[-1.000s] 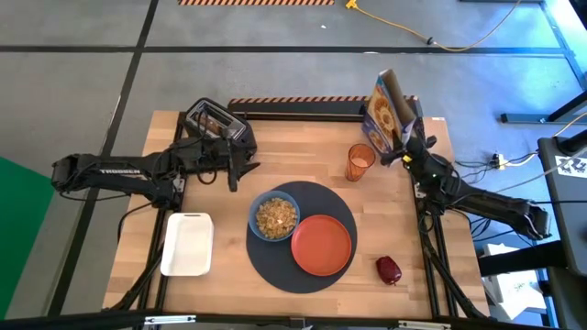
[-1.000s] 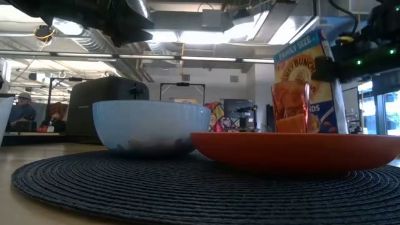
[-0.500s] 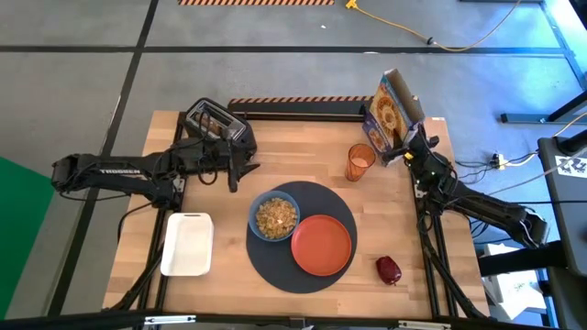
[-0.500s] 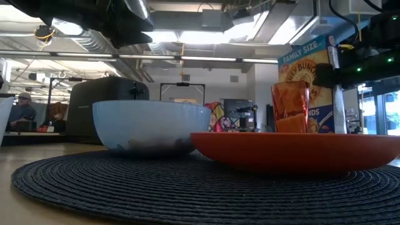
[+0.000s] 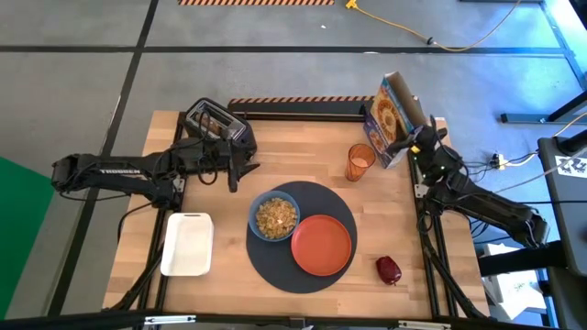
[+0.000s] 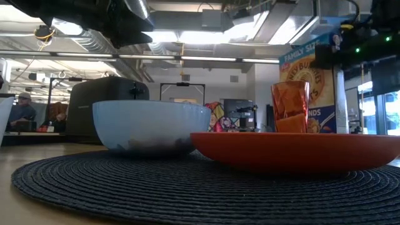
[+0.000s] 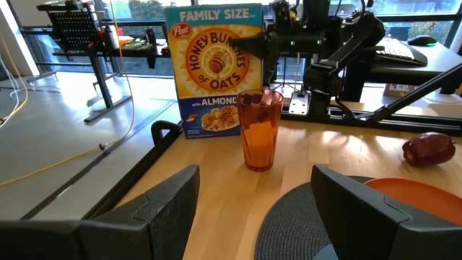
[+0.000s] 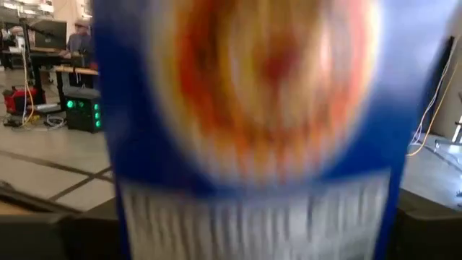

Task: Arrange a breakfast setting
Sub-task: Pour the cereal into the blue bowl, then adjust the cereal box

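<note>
At table's back right corner, right gripper (image 5: 415, 145) sits against cereal box (image 5: 389, 118), fingers spread either side of box, not clamped. Orange cup (image 5: 359, 162) stands just left of gripper, off mat. Left gripper (image 5: 236, 174) hovers near toaster (image 5: 215, 122), fingers apart, empty. One dark mat (image 5: 303, 236) carries one blue bowl (image 5: 274, 217) of cereal and one orange plate (image 5: 322, 245), touching. One dark-red fruit (image 5: 388, 269) lies beside mat. One white tray (image 5: 187, 244) front left.
</note>
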